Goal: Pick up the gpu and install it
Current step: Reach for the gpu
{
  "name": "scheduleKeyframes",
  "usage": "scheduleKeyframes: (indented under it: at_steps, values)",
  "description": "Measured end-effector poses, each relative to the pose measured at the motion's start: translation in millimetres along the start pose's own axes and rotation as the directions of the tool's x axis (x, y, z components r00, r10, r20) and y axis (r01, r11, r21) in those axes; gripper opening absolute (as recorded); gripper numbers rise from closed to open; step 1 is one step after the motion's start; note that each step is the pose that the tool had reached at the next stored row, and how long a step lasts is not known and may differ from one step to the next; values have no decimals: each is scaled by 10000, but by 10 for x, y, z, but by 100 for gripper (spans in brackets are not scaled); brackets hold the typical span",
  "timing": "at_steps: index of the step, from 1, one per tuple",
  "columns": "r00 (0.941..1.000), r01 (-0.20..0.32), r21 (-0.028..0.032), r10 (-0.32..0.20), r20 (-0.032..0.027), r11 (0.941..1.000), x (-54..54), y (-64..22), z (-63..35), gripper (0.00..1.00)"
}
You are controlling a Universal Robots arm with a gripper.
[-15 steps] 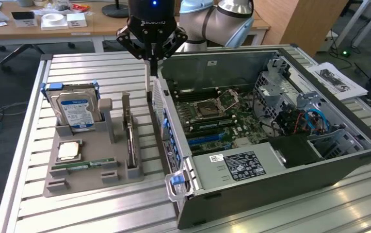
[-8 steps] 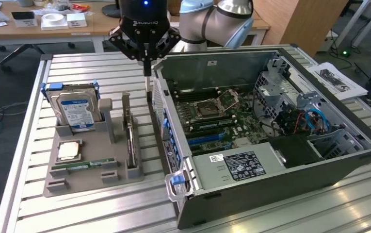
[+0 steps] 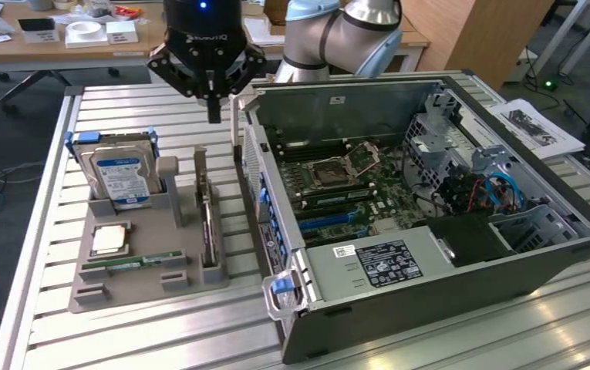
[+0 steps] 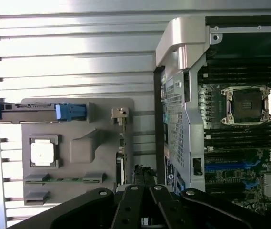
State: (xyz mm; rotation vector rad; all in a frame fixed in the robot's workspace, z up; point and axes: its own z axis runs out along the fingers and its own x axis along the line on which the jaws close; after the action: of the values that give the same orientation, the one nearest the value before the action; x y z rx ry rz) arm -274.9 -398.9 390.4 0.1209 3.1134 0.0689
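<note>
On the slatted metal table (image 3: pixel 119 339), an open computer case (image 3: pixel 541 262) is laid on its side towards the exterior view's right, so that its motherboard (image 3: pixel 377 185) is exposed. The blue expansion slots (image 3: pixel 328 220) on that board are seen to be unoccupied, so no card can be judged to have been installed.

Just beside the case, on the exterior view's left, a grey parts tray (image 3: pixel 135 289) is set on the table. A silver hard drive (image 3: pixel 122 181) with a blue label is held upright at the tray's far end.

The gpu (image 3: pixel 208 223) is stood on its long edge in a slot along the side of the tray nearest the case. It is seated in its holder and is touched by nothing. A processor chip (image 3: pixel 109 240) is laid flat and a green memory stick (image 3: pixel 135 262) is stood on its long edge in the tray's nearer compartments.

The gripper (image 3: pixel 214 114) is hung above the far end of the gpu, over the narrow strip between tray and case, and is kept well clear of the card. Its fingers are pressed together with nothing between them.

The task is judged to be at its very start: the card is neither gripped nor lifted, and both the pick-up and the installation are left to be done.
</note>
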Motion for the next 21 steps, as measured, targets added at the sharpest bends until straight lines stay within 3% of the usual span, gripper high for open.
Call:
scheduleKeyframes:
  at_steps: [7,15,21]
  values:
    - [10000,-7,0,7,2,10000,133,-11,9,11]
    - [10000,-8,1,8,-1,10000,138,-20,8,11]
    - [10000,-7,1,7,0,10000,137,-101,4,11]
